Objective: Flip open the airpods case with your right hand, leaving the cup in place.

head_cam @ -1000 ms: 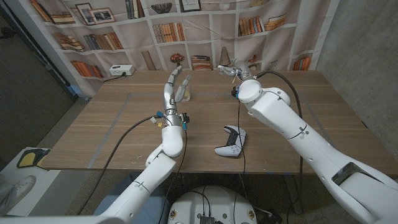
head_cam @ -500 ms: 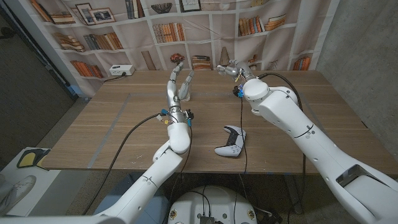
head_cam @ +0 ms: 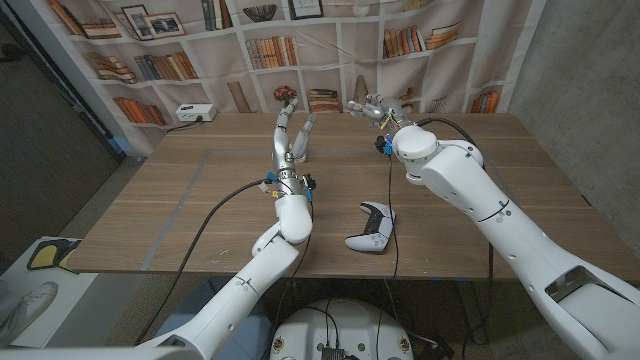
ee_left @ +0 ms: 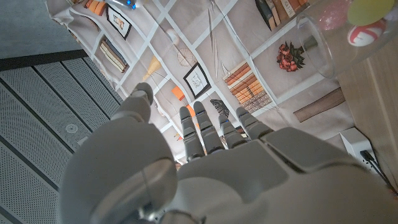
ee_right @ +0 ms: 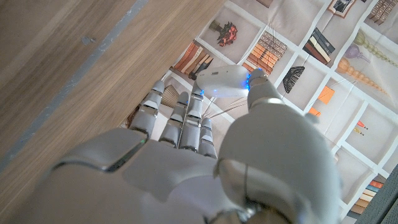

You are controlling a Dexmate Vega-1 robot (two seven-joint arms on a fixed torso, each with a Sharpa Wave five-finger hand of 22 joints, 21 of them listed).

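The case [ee_right: 221, 81] is a small white rounded pebble, lid down, pinched between the right hand's [ee_right: 205, 168] thumb and fingertips, held up near the table's [head_cam: 200, 200] far edge. One clear cup [ee_left: 323, 43] stands just beside the left hand [head_cam: 289, 138], whose fingers are spread, holding nothing. One white controller [head_cam: 371, 227] lies nearer.

left hand [head_cam: 291, 128] reached further forward, right arm [head_cam: 470, 200] shifted slightly
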